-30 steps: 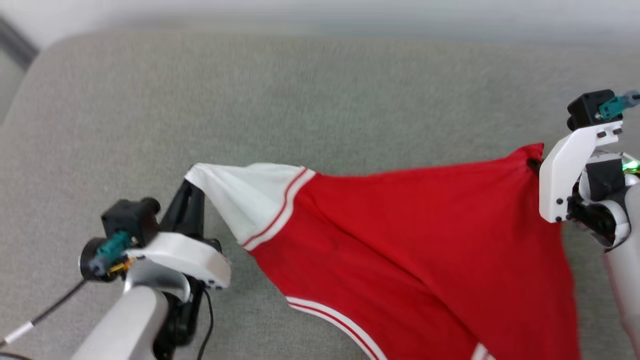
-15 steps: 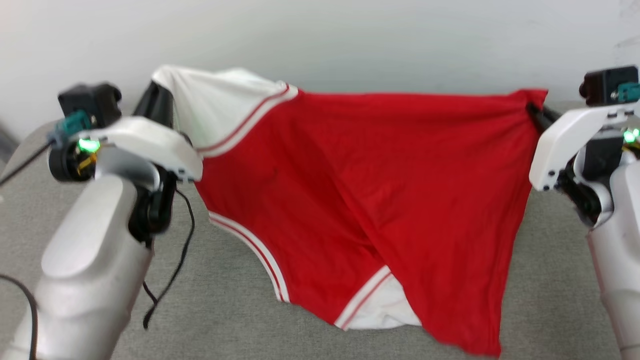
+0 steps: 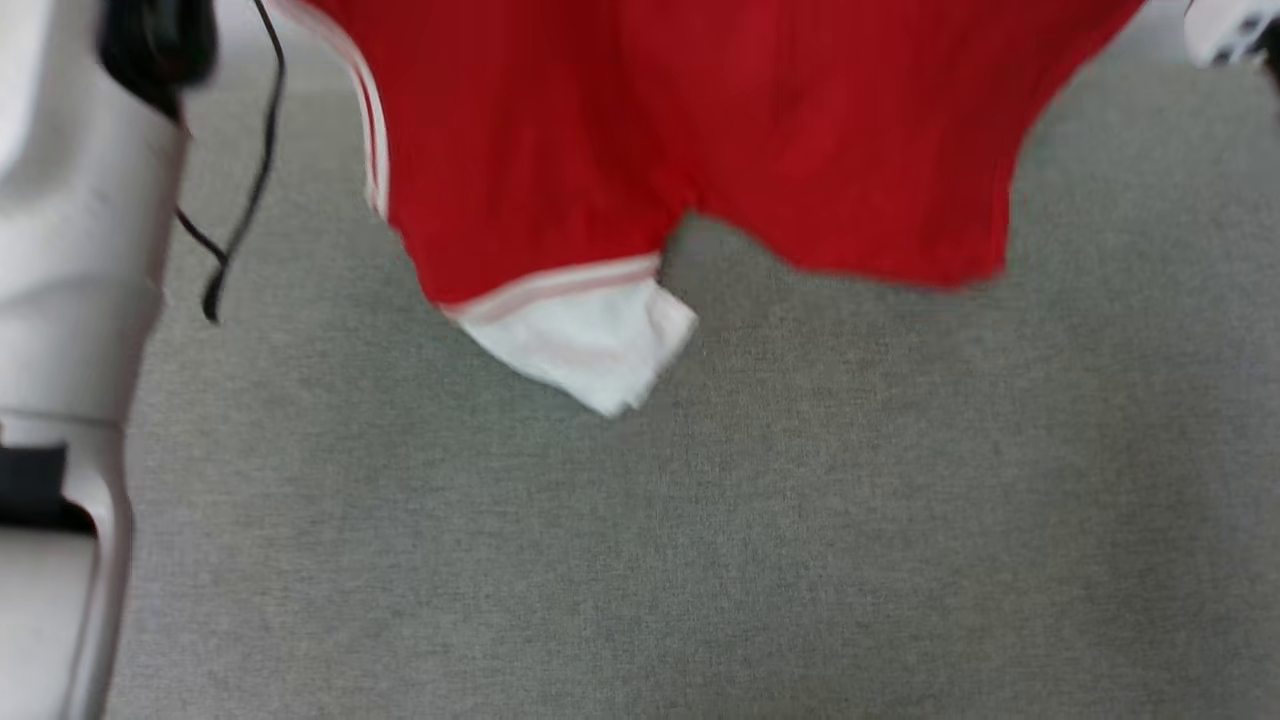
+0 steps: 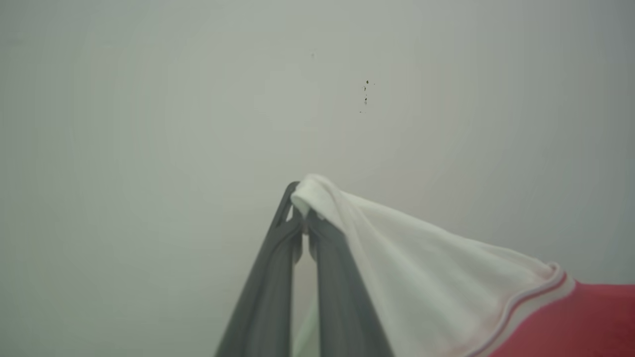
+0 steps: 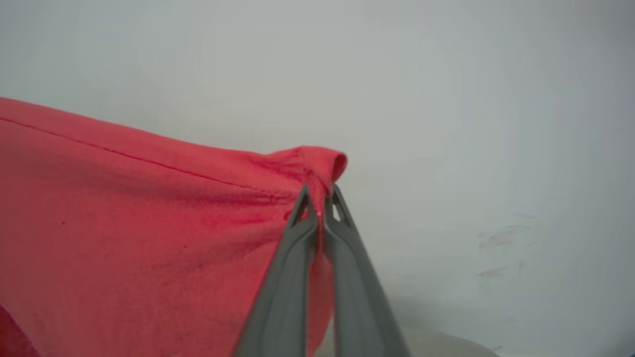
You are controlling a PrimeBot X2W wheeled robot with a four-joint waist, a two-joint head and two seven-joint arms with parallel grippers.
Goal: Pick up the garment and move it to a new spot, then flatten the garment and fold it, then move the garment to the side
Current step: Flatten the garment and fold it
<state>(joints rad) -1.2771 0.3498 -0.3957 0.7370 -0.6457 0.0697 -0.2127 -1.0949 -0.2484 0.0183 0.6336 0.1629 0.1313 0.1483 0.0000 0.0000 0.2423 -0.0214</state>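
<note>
The garment, a red jersey T-shirt, hangs from the top of the head view above a grey cushion, one white red-striped sleeve dangling lowest. In the left wrist view my left gripper is shut on the tip of the garment's other white sleeve, held up in front of a pale wall. In the right wrist view my right gripper is shut on a bunched red corner of the garment. My pale left forearm fills the head view's left edge.
A black cable hangs beside the left forearm. A white piece of the right arm shows at the top right corner. The pale wall behind carries a few dark specks.
Both grippers have lifted the garment up off the cushion, and it now hangs spread between them. The head view has tilted down, putting both grippers above its top edge.
</note>
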